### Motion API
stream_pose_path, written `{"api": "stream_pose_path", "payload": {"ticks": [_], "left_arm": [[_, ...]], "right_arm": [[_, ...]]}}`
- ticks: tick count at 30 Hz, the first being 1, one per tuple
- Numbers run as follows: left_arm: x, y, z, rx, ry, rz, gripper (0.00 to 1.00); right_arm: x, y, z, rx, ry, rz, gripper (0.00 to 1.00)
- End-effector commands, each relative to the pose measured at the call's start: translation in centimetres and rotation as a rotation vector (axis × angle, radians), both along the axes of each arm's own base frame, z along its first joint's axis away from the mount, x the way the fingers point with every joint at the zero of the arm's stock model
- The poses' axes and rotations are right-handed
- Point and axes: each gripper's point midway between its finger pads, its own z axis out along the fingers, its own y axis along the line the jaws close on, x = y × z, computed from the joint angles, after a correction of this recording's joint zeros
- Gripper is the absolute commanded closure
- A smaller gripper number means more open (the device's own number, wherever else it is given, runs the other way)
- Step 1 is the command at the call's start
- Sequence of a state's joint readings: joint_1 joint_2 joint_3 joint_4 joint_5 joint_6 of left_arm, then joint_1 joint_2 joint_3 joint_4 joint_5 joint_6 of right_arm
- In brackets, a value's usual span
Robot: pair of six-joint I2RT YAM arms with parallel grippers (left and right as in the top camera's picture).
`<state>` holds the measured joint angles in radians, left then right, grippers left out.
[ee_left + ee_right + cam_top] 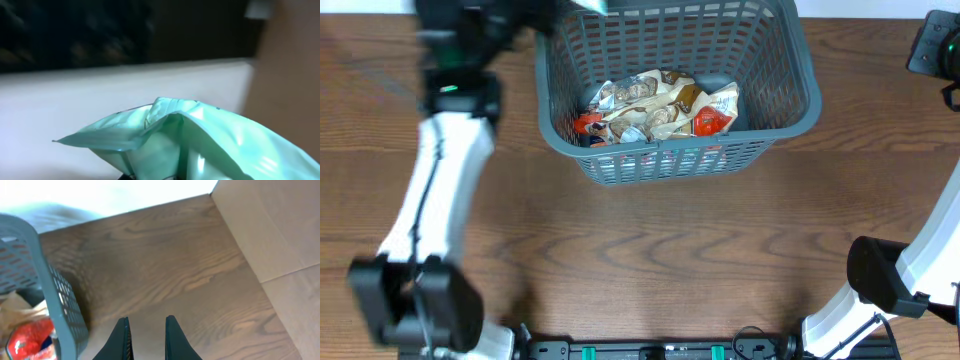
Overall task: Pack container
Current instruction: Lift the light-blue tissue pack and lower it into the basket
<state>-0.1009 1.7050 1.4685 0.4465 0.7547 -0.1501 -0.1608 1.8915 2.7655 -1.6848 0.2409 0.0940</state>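
The container (665, 162), a dark grey slotted basket, stands at the back middle of the table. Several snack packets (660, 105) lie on its floor. My left arm reaches up from the front left to the basket's far left corner, and my left gripper (560, 12) is blurred there. In the left wrist view it (150, 177) is shut on a mint green packet (200, 145) that fills the lower frame and hides the fingers. My right gripper (147, 322) hangs shut and empty over bare wood, just right of the basket wall (55, 305).
A red packet (27, 335) shows inside the basket in the right wrist view. A cardboard surface (270, 235) borders the table on the right. The right arm's base (880, 280) stands at the front right, the left arm's base (415, 300) at the front left.
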Motion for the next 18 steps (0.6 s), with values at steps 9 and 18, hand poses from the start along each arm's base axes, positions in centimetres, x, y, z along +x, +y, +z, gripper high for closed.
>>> {"api": "stream_pose_path", "payload": {"ticks": [9, 18], "left_arm": [[-3.2, -12.7, -9.9, 0.118, 0.239, -0.269, 0.32], [-2.5, -11.9, -11.2, 0.198, 0.239, -0.191, 0.16]], "right_arm": [[0.3, 0.6, -0.8, 0.052, 0.018, 0.038, 0.98], [0.5, 1.1, -0.9, 0.058, 0.022, 0.077, 0.93]]}}
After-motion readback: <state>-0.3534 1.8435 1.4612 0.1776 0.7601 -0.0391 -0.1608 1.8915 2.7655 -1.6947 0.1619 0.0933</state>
